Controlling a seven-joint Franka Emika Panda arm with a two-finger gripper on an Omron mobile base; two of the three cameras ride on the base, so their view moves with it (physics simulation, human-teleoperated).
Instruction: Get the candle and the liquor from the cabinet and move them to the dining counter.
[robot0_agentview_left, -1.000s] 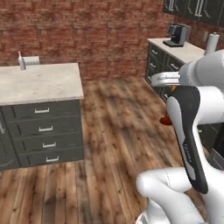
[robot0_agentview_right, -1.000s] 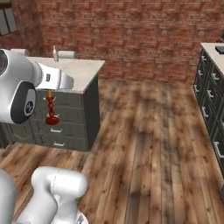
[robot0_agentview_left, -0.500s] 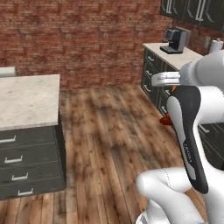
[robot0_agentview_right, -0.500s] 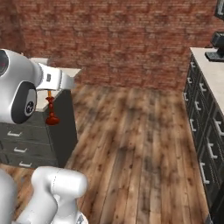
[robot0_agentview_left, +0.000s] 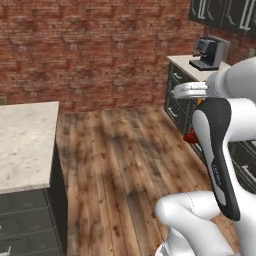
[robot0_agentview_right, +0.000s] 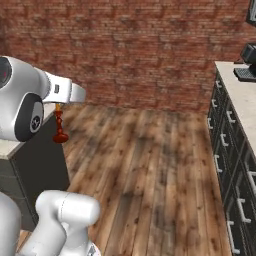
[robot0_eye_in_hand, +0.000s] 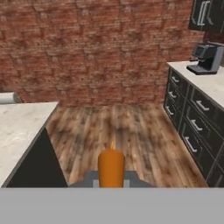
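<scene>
**Operator:** I have the candle in the gripper. From the right base view it hangs upright below the hand, the dark red-brown holder lowest, the orange taper running up into the claw. The jaws are pinched nearly together on the thin taper.

**Desk:** Can you confirm that from another angle?

**Operator:** Partly. In the hand view the orange candle rises right at the bottom centre between the finger tips, wick pointing up. In the left base view my own forearm covers most of it; I only see a bit of red holder and a sliver of orange beside the arm, so the claw itself I cannot judge from there.

**Desk:** Where is the dining counter?

**Operator:** On my left. The beige speckled top of the dining counter fills the left side of the left base view, with its dark grey base and drawers below. In the right base view, the candle is held in the air just off the counter's near corner, above the wooden floor, not over the stone top.

**Desk:** Anything else around?

**Operator:** The brick wall is far ahead. On the right runs another counter with dark drawer fronts, a coffee machine on its far end, and dark wall cupboards above that.
</scene>
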